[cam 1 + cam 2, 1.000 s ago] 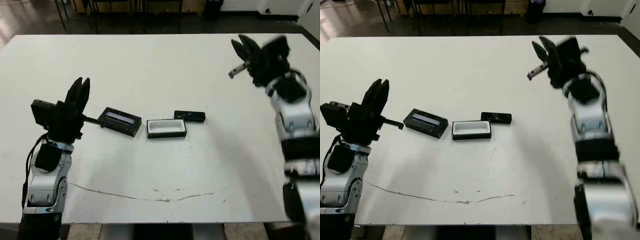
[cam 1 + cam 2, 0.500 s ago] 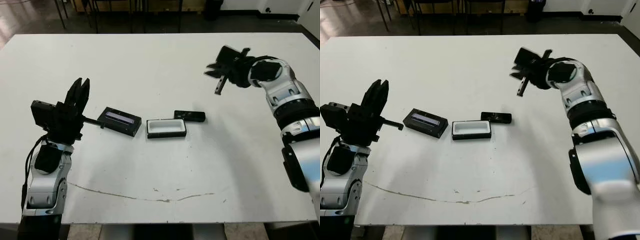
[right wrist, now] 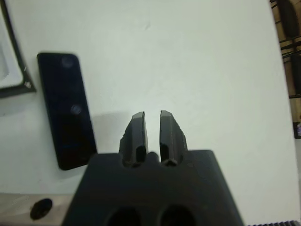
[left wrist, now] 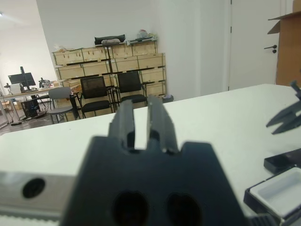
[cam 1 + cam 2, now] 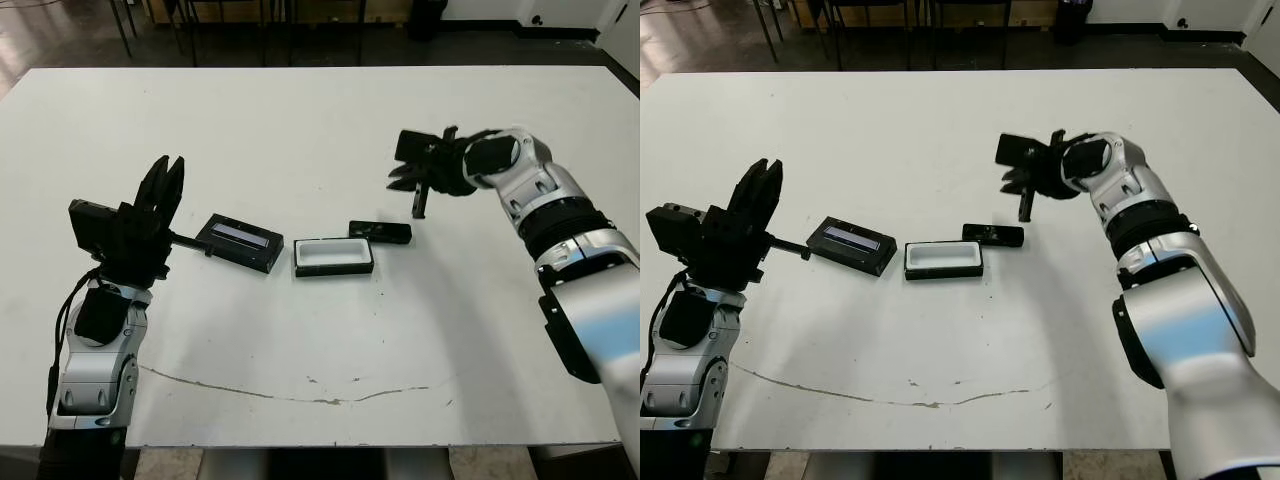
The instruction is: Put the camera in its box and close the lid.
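Note:
The slim black camera (image 5: 379, 232) lies flat near the table's middle, just right of the box (image 5: 334, 256), a black tray with white lining that stands open. The lid (image 5: 239, 242), black with a pale strip, rests left of the box. My right gripper (image 5: 418, 208) hangs shut and empty, pointing down just above and right of the camera. In the right wrist view its fingertips (image 3: 138, 123) show only a thin slit, with the camera (image 3: 66, 108) beside them and a box corner (image 3: 19, 61) at the edge. My left gripper (image 5: 168, 165) is raised left of the lid, shut and empty.
A thin dark scratch (image 5: 300, 395) runs across the white table near its front edge. Chairs and table legs (image 5: 190, 20) stand beyond the far edge. The left wrist view shows shelves and chairs (image 4: 113, 84) past the table.
My right arm swung in from the far right and came down, its gripper turning to point down beside the camera. Left arm, camera, box and lid stayed put.

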You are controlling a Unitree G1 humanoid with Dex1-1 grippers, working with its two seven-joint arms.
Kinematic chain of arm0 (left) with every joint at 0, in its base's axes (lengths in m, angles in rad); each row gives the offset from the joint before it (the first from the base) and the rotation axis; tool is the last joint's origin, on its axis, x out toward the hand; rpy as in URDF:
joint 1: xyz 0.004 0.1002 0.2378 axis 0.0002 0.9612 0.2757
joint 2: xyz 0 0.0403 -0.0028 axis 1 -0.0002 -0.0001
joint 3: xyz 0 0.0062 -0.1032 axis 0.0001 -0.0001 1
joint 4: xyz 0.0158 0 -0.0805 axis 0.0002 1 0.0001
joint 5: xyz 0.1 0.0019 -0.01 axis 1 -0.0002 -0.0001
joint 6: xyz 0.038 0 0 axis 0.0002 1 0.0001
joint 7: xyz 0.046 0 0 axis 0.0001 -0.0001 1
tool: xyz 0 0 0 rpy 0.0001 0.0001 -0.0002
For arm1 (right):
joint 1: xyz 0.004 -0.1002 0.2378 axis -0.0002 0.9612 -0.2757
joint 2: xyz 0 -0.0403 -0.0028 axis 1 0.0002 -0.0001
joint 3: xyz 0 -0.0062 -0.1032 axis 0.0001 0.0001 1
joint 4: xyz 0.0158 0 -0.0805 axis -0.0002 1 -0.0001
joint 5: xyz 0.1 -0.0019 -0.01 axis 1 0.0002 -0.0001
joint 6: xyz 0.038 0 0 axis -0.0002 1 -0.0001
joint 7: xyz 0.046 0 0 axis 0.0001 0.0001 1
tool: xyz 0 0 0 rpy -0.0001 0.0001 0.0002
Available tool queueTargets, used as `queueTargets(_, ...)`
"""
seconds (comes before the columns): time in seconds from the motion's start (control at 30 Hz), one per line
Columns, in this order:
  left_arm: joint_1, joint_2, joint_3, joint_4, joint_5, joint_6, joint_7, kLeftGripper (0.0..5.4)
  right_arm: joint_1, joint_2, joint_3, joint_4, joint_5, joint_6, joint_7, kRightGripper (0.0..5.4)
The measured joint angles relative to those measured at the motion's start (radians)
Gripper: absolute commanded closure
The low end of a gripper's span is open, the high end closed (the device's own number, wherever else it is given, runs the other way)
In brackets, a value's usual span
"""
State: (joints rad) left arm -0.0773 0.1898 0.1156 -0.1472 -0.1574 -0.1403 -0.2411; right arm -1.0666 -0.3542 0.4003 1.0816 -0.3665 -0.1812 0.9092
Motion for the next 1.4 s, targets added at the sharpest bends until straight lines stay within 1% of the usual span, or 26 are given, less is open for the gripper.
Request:
queueTargets(0.3,0.000,0.000,-0.002,0.000,-0.002,0.000,0.000,5.39,0.030,0.002,0.034,-0.003,-0.040,0.000,-0.002,5.40)
queueTargets(0.73,0.000,0.000,-0.003,0.004,-0.002,-0.003,0.000,5.39,0.049,0.005,0.056,-0.016,-0.055,0.001,0.018,5.40)
queueTargets(1.0,0.000,-0.004,-0.003,0.006,-0.002,-0.002,0.001,5.39,0.076,-0.011,0.054,-0.069,-0.051,0.002,0.050,5.40)
queueTargets(1.2,0.000,-0.006,-0.004,0.008,-0.004,-0.003,0.001,5.39,0.107,-0.034,0.053,-0.147,-0.042,0.019,0.095,5.40)
queueTargets(1.4,0.000,-0.006,-0.005,0.012,-0.004,-0.004,0.001,5.39,0.138,-0.057,0.054,-0.210,-0.041,0.019,0.123,5.40)
